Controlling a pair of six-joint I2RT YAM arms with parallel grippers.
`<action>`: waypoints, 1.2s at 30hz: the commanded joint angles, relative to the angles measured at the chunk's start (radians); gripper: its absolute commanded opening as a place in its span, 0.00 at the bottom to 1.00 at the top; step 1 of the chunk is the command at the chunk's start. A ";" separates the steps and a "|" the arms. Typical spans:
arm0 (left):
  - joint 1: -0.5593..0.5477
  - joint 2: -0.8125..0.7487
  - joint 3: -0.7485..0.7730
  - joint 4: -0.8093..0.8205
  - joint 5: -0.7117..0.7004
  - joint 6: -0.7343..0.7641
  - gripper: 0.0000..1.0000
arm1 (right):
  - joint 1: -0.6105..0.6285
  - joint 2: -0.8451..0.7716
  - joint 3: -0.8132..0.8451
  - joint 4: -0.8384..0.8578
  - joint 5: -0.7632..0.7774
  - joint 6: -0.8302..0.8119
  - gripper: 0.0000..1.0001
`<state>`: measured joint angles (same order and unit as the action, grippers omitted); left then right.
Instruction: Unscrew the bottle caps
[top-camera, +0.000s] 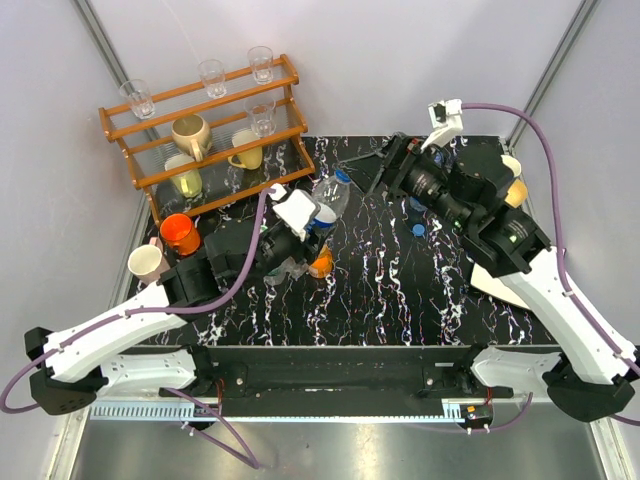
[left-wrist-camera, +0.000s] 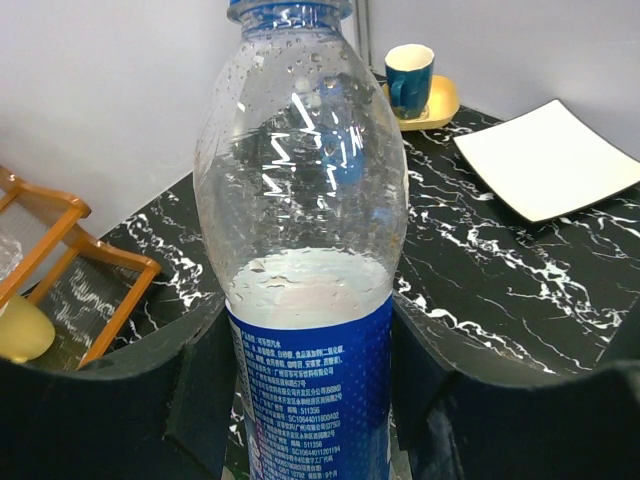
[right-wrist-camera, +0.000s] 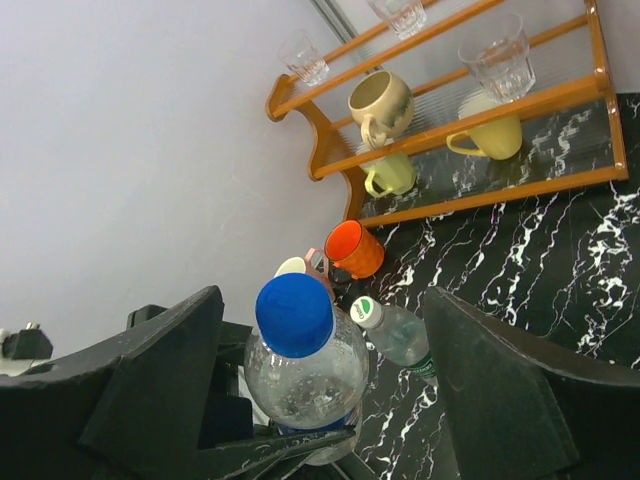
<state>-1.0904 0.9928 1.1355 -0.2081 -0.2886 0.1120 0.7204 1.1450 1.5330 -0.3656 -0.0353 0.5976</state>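
My left gripper (top-camera: 312, 240) (left-wrist-camera: 310, 380) is shut on the clear bottle with the blue label (left-wrist-camera: 305, 250) and holds it upright. Its blue cap (top-camera: 343, 176) (right-wrist-camera: 295, 313) is on. My right gripper (top-camera: 362, 172) (right-wrist-camera: 322, 320) is open, its fingers on either side of the cap and apart from it. The green-label bottle (right-wrist-camera: 400, 335) stands on the table beside the held one, with its white-green cap (right-wrist-camera: 365, 311) on. The squat orange bottle (top-camera: 320, 265) stands by my left gripper. The translucent blue bottle (top-camera: 418, 207) is partly hidden under my right arm, with a loose blue cap (top-camera: 418, 230) near it.
A wooden rack (top-camera: 210, 120) with glasses and mugs stands at the back left. An orange cup (top-camera: 180, 232) and a cream cup (top-camera: 148, 262) stand at the left edge. A white square plate (left-wrist-camera: 550, 160) and a blue cup on a yellow saucer (left-wrist-camera: 410, 75) are at the right.
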 joint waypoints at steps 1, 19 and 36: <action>-0.016 0.010 0.010 0.070 -0.101 0.034 0.56 | 0.005 0.025 0.038 0.019 0.003 0.039 0.88; -0.028 0.013 0.007 0.075 -0.123 0.038 0.57 | 0.004 0.047 -0.016 0.059 -0.038 0.041 0.34; 0.024 -0.006 0.070 -0.037 0.405 -0.035 0.57 | 0.005 -0.005 0.035 0.014 -0.376 -0.261 0.00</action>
<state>-1.0874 1.0096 1.1473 -0.2790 -0.2031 0.1024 0.7170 1.1648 1.5139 -0.3454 -0.2169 0.4717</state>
